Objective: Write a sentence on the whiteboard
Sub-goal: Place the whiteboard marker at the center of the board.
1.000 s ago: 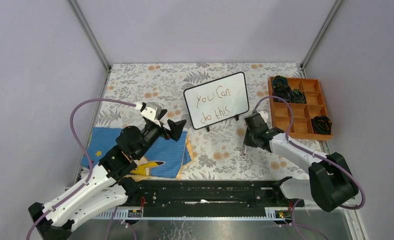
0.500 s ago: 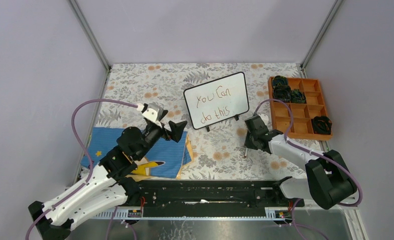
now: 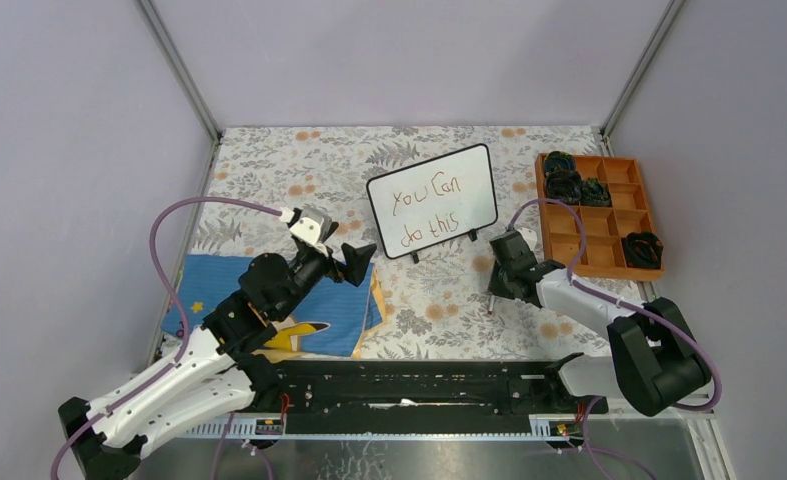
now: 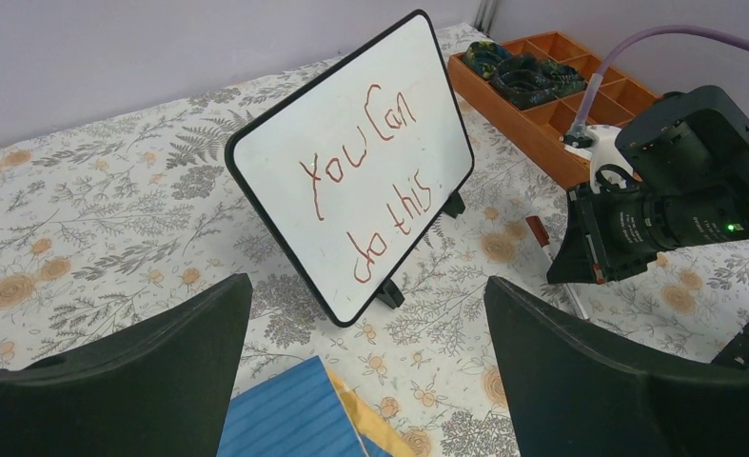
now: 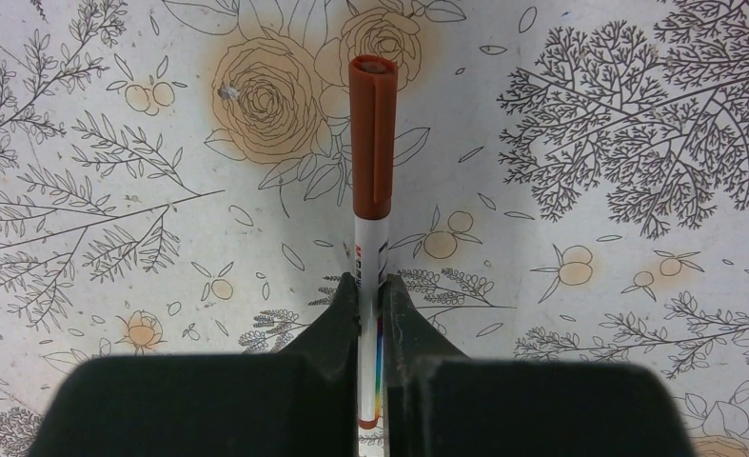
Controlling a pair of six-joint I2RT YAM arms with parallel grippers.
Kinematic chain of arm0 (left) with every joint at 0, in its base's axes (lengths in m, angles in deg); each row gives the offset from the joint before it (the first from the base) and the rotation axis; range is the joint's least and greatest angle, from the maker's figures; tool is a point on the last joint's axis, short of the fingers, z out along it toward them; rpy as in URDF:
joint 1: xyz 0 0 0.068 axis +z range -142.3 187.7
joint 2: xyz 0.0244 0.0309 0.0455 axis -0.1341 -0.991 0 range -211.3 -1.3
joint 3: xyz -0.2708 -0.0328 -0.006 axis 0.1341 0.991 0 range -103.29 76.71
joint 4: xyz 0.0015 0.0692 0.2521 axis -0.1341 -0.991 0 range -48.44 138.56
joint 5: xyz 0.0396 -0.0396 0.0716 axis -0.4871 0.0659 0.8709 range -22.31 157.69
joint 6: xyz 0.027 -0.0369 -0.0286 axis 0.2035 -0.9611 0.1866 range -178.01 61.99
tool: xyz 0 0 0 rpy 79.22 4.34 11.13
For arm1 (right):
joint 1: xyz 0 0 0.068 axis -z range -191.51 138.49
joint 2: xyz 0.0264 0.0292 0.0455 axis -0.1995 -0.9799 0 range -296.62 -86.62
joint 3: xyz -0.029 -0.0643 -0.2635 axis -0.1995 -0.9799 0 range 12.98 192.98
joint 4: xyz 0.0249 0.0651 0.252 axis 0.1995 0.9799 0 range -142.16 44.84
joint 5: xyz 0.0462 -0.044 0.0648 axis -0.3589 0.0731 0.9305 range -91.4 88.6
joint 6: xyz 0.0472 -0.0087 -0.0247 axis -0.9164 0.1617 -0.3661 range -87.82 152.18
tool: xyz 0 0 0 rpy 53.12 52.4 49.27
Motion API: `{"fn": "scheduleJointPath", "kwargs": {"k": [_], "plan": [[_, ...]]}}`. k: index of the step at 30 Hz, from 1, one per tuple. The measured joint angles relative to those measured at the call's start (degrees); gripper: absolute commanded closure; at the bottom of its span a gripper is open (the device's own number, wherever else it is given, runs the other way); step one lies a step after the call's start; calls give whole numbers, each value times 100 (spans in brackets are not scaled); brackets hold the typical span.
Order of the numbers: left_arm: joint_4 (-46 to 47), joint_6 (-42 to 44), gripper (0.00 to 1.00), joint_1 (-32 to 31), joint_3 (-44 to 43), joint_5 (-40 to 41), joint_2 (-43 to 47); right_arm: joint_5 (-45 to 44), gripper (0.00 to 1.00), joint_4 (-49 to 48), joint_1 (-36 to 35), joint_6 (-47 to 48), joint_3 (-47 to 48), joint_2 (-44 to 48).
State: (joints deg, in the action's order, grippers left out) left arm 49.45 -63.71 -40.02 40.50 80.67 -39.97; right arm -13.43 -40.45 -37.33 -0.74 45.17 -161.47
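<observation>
The whiteboard [image 3: 431, 200] stands tilted on small black feet at the table's middle back. The sentence [image 3: 427, 212] "You Can do this" is on it in reddish-brown, in two lines. Both also show in the left wrist view: the whiteboard [image 4: 285, 162] and the sentence [image 4: 375, 181]. My left gripper [image 3: 357, 254] [image 4: 365, 286] is open and empty, left of the board and facing it. My right gripper [image 3: 497, 285] [image 5: 370, 286] is right of the board, shut on a white marker [image 5: 371, 162] with a brown cap on. The cap end [image 3: 490, 305] points up, away from the table.
An orange compartment tray [image 3: 624, 268] with dark bundles stands at the right back. A blue and yellow cloth [image 3: 269, 300] lies under the left arm. A black rail [image 3: 419, 390] runs along the near edge. Grey walls close in three sides.
The left gripper has shifted slightly right. The right gripper with the marker has moved slightly nearer and lower. The board has not moved.
</observation>
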Motion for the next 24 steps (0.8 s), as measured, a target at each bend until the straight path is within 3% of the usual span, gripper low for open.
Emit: {"fn": "scheduleJointPath", "kwargs": {"k": [11, 24], "plan": [[0, 7, 1, -48, 9, 9, -15, 9, 100, -35, 2, 0, -13, -13], [0, 11, 1, -101, 9, 20, -22, 13, 84, -68, 11, -42, -13, -52]]}}
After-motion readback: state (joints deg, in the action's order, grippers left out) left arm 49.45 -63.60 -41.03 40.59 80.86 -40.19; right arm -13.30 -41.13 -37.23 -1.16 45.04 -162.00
